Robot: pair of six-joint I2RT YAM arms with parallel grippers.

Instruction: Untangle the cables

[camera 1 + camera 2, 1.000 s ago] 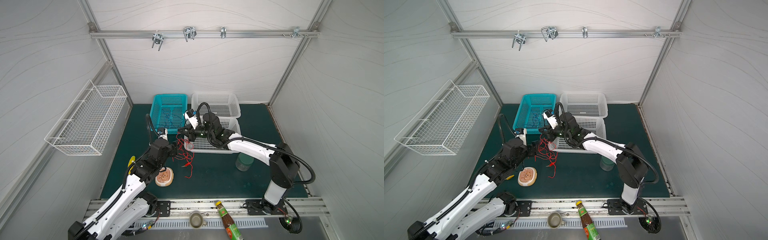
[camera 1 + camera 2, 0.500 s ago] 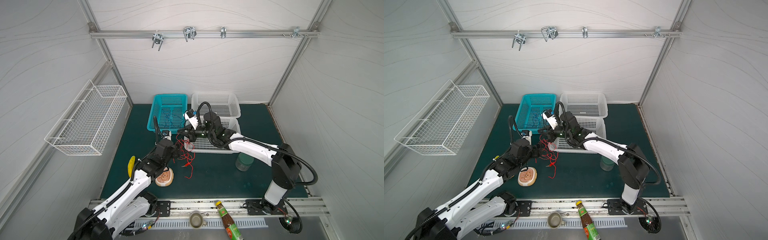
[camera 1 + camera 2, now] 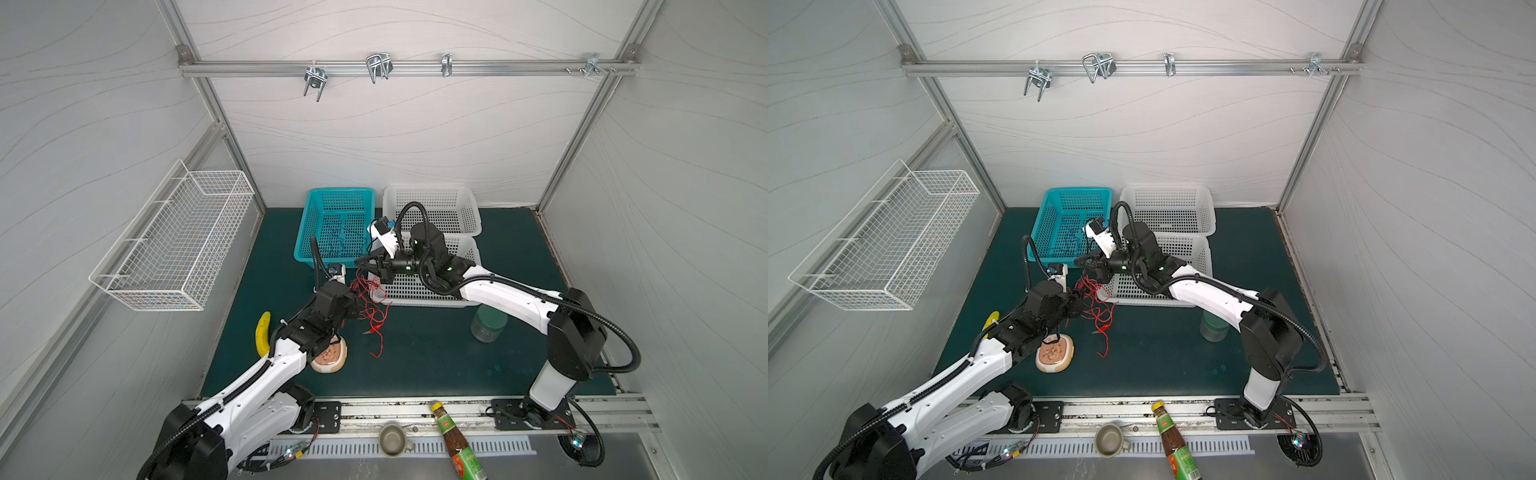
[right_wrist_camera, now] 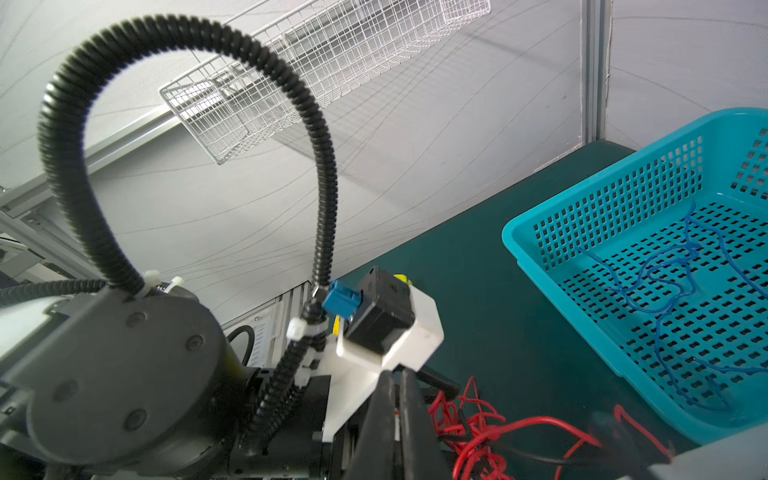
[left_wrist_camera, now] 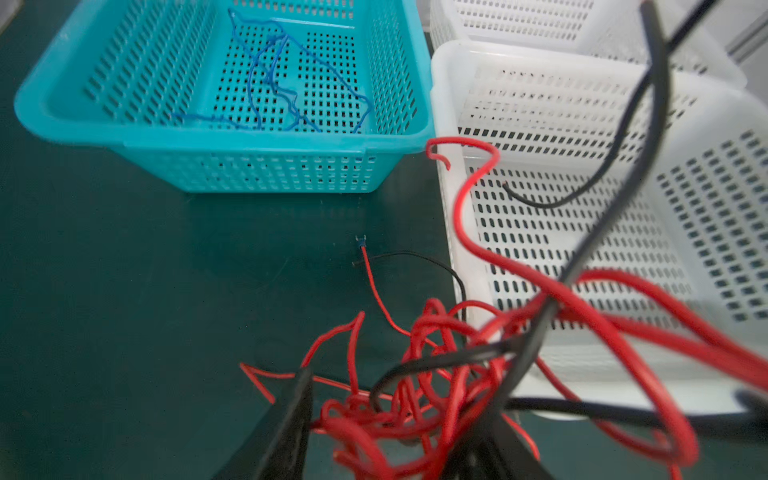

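The cables are a tangle of thin red and black wires [image 3: 371,305] [image 3: 1096,301] on the green mat, against the near white basket [image 3: 419,301]. Strands rise from it to my right gripper [image 3: 358,262] [image 4: 395,376], whose fingers are pressed together on them. My left gripper [image 3: 356,304] [image 5: 395,399] is at the tangle [image 5: 436,374]. Its jaws stand apart, one on either side of the red knot. A red tail [image 3: 376,332] trails toward the front. Blue cables [image 5: 274,83] [image 4: 673,291] lie apart in the teal basket [image 3: 332,192].
A second white basket [image 3: 432,191] stands behind the near one. A banana [image 3: 262,334] and a round tan toy [image 3: 330,357] lie under my left arm. A green jar [image 3: 488,326] stands right of centre. A sauce bottle [image 3: 455,440] and cup [image 3: 392,440] sit on the front rail.
My left arm has moved right into the red tangle and its jaws have narrowed around it. The right arm has held still, shut.
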